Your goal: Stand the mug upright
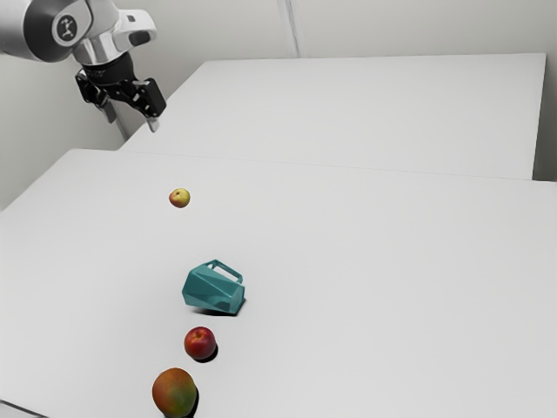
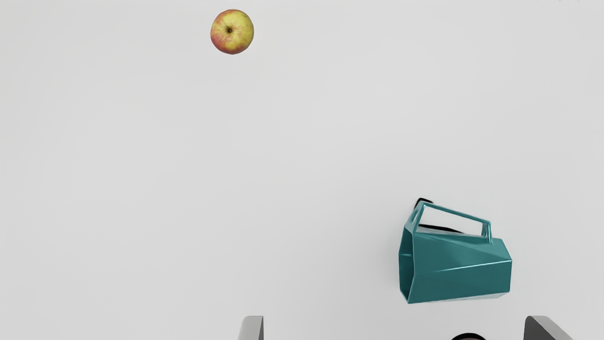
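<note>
Wrist view: a sliver of a dark-rimmed, rounded thing (image 2: 468, 337) is cut off at the frame's edge, too little to name, and the inside of the mug (image 2: 460, 269) is mostly hidden by its own wall. The gripper (image 1: 131, 119) is wide open, its fingers well apart and holding nothing, high above the table (image 1: 392, 279). The mug lies on its side on the tabletop, its handle on the side toward the yellow-red apple (image 2: 231, 31), which sits well apart from it. In the exterior view, a red fruit (image 1: 200, 343) sits near the mug, on its side away from that apple, with a mango (image 1: 175, 392) beyond.
</note>
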